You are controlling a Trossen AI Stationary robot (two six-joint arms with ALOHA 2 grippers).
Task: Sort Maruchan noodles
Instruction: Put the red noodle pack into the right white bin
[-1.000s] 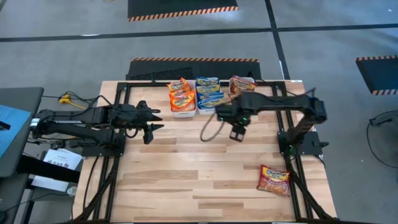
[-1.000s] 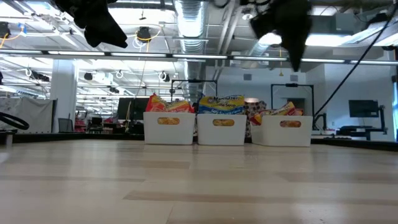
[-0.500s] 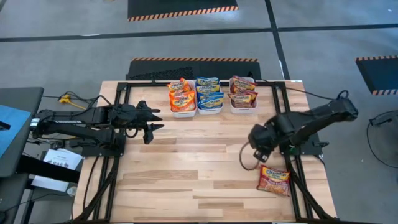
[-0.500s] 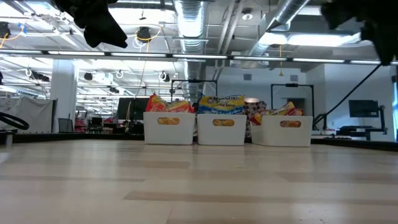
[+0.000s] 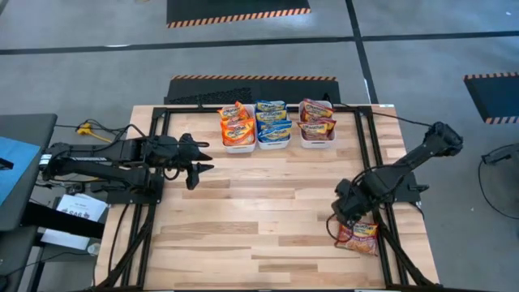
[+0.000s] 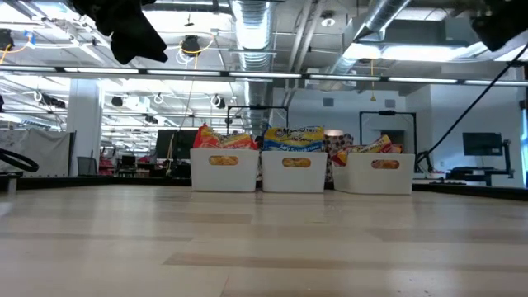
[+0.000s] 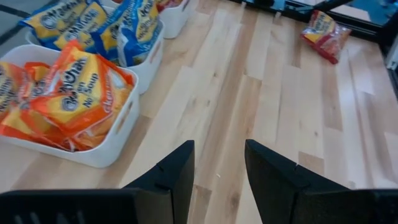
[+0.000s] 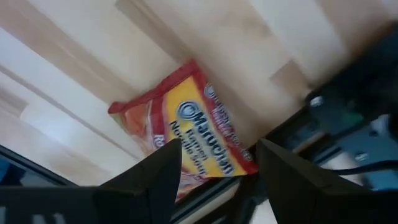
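One red packet (image 5: pixel 358 234) lies flat on the table (image 5: pixel 243 235), near-right corner, just inside the black frame rail (image 5: pixel 393 243). It also shows in the right wrist view (image 8: pixel 193 134), with "Maruchan" print readable, and small at the far end of the left wrist view (image 7: pixel 324 34).

Right gripper (image 5: pixel 347 209) hangs over the packet's far-left edge, fingers (image 8: pixel 280 180) spread apart on either side of the packet as seen from the wrist, nothing held. It doesn't touch the packet. Right arm runs from its base at the table's right side down toward the near-right.

Other packets are sorted in three white tubs in a row at the far middle of the table:
- left tub (image 5: pixel 239 134): orange packets (image 7: pixel 74 93)
- middle tub (image 5: pixel 273 130): blue packets (image 7: pixel 121 28)
- right tub (image 5: pixel 316 128): red packets (image 5: pixel 315 120)

Low view shows the same tubs side by side, packets sticking up above the rims (image 6: pixel 293 136).

Left gripper (image 5: pixel 197 161) waits over the table's left side, near the left tub, well apart from the loose packet. Its fingers (image 7: pixel 174 180) stand apart with bare table between them, empty.
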